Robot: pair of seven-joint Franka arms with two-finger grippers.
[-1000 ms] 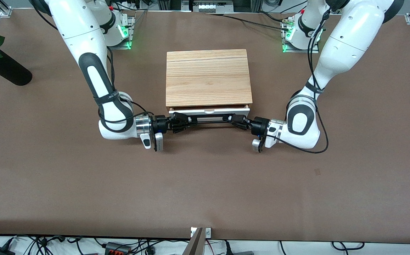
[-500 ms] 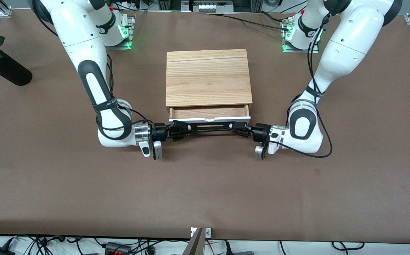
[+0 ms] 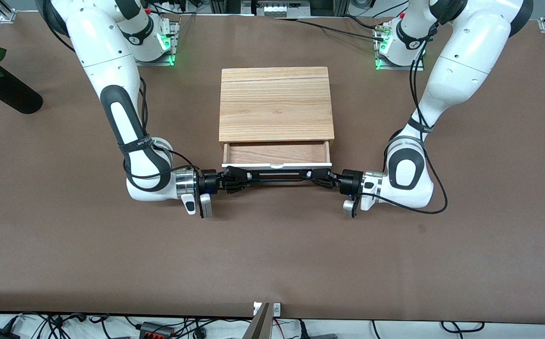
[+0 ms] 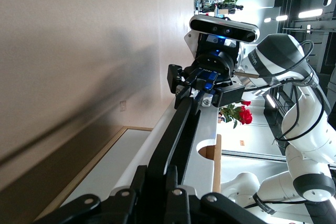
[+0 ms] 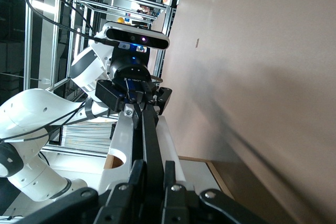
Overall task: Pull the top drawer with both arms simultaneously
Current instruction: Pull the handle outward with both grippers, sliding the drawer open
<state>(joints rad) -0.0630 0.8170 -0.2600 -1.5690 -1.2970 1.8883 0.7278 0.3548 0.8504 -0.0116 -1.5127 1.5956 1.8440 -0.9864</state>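
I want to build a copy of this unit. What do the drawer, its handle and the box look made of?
Top drawer: reddish-brown wood-look inside; smooth white front, probably painted or laminated. Handle: plain black bar, metal or plastic, can't tell. Box: light board with printed-looking grain, veneer or laminate.

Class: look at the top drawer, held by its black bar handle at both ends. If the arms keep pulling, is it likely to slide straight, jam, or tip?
The top drawer probably slides straight: the left gripper and right gripper are shut on opposite ends of the bar handle, so pull looks balanced. It seems stiff, being wood. Part still sits inside the box, so tipping looks unlikely yet.
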